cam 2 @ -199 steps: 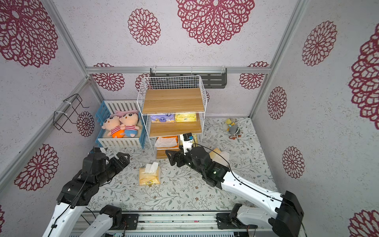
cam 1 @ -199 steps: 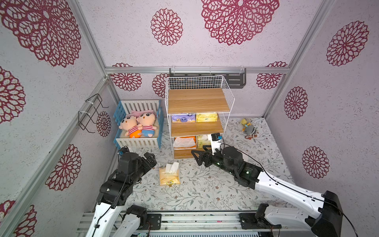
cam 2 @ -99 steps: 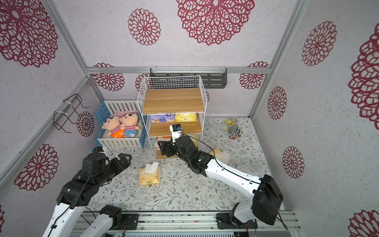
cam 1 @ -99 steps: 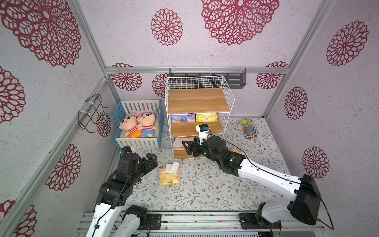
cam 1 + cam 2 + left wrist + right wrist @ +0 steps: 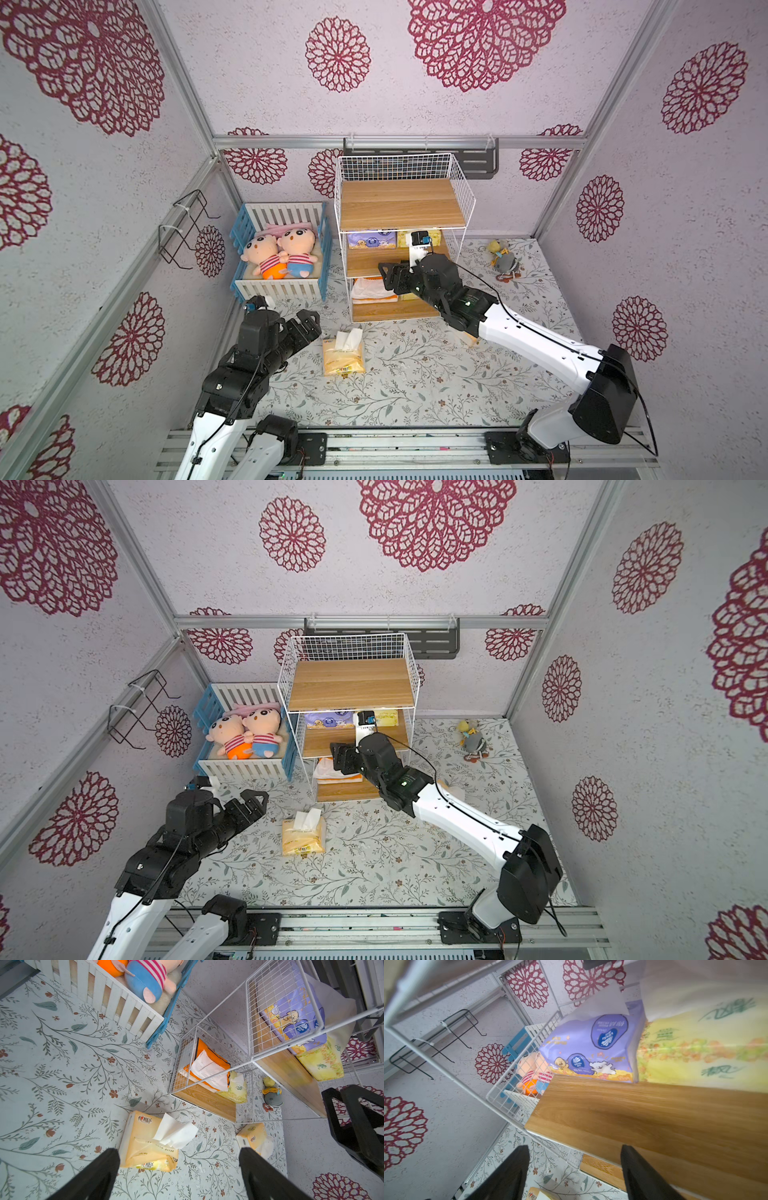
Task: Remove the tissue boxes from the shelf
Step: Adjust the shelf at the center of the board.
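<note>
Left jaws, right jaws: both being held apart, empty.
Purple tissue pack (image 5: 591, 1049): lying ahead of right jaws; likely light, squashy, slick-wrapped.
Grasp: being judged safest across its width.

Right gripper (image 5: 386, 277) sits at the front edge of the middle board (image 5: 365, 262) of the shelf (image 5: 401, 203), first pack (image 5: 589, 1047) lies ahead at the board's back with second pack (image 5: 695, 1051) beside it, third pack (image 5: 372, 291) on the bottom board (image 5: 395, 311) below; left gripper (image 5: 309, 326) hangs over the floor (image 5: 415, 374), fourth pack (image 5: 343, 353) just ahead.
</note>
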`<state>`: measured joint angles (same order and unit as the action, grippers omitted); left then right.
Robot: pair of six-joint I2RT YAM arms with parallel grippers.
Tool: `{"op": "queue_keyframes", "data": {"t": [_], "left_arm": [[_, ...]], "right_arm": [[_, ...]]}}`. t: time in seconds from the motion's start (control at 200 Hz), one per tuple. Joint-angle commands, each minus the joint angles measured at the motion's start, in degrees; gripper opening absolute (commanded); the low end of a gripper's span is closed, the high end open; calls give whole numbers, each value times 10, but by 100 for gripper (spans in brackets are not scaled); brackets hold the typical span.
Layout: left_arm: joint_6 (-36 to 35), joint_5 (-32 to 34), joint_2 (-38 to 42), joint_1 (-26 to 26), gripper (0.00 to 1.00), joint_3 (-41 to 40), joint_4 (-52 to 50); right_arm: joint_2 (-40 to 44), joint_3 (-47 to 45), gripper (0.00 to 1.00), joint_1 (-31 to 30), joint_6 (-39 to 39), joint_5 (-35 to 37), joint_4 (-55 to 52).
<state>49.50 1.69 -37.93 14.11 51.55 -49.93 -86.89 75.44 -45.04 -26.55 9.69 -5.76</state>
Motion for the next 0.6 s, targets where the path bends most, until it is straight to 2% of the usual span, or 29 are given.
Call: {"op": "queue_keyframes", "data": {"t": [0.0, 0.34, 0.46, 0.595], "left_arm": [[-2, -8, -3, 3, 97, 0, 16], [2, -11, 4, 3, 97, -11, 17], [3, -9, 5, 4, 97, -11, 17], [5, -9, 4, 4, 97, -13, 21]], "right_arm": [[-4, 19, 74, 14, 2, 22, -2], [-18, 23, 69, 28, 9, 46, 19], [-11, 16, 66, 28, 7, 88, 34], [17, -37, 66, 28, 14, 132, 106]]}}
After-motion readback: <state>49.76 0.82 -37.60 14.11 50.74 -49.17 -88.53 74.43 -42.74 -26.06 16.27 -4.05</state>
